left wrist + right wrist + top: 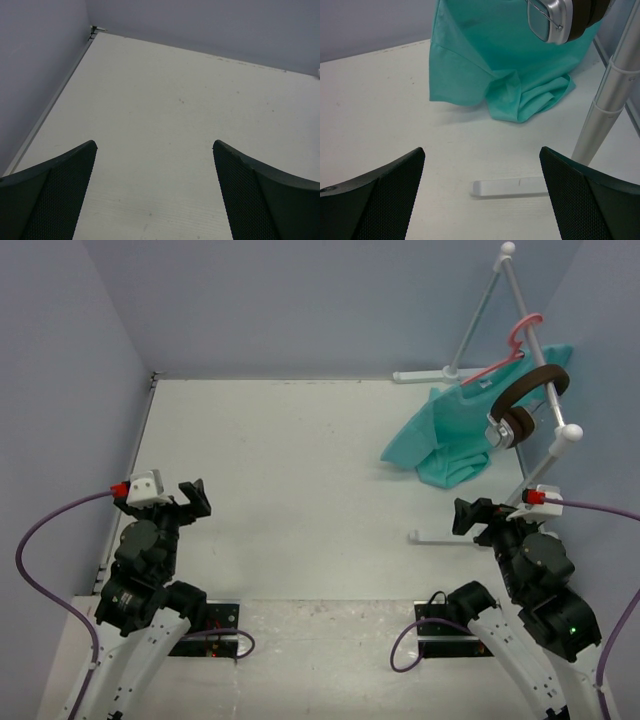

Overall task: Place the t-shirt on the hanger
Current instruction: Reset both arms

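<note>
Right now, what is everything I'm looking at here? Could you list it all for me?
table: one, white, fills the middle
walls: pale blue-grey, around the table
rack: one, white tubes, far right corner
hanger: one, pink, hooked on the rack
t-shirt: one, teal, hanging by the rack, lower part bunched on the table
headphones: one pair, brown and silver, hung on the rack
cables: purple, trailing from each arm
left arm, right arm: black and white, near edge
left hand: black, open, empty, over bare table
right hand: black, open, empty, facing the t-shirt
</note>
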Controlling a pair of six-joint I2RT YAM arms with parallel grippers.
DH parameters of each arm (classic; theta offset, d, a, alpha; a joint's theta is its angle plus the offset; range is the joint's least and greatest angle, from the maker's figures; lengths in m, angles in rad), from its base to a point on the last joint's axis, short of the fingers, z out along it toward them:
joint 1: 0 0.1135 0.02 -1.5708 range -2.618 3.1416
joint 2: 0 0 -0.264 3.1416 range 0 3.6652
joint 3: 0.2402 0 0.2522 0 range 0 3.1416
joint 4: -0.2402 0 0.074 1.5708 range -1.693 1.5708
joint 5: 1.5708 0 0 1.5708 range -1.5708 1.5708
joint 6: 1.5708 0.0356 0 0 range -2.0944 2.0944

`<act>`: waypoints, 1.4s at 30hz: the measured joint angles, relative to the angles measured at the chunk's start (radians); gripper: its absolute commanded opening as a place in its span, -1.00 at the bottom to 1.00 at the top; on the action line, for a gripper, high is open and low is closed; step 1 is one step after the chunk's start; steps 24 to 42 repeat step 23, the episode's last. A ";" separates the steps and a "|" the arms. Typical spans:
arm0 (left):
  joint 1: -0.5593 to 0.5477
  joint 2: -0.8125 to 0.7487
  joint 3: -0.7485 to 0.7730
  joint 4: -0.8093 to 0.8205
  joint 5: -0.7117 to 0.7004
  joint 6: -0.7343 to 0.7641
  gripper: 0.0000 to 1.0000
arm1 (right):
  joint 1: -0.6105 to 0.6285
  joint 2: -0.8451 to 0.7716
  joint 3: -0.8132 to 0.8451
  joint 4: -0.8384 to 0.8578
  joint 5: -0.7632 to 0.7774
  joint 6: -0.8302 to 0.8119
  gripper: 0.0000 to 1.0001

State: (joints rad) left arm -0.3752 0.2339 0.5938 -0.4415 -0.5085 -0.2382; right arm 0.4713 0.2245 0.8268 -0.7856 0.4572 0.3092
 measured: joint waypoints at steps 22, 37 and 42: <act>0.000 -0.005 -0.003 0.015 0.108 0.022 1.00 | 0.000 0.000 -0.021 0.007 0.006 0.037 0.97; 0.000 -0.006 -0.003 0.015 0.111 0.022 1.00 | 0.000 0.000 -0.022 0.007 0.007 0.041 0.97; 0.000 -0.006 -0.003 0.015 0.111 0.022 1.00 | 0.000 0.000 -0.022 0.007 0.007 0.041 0.97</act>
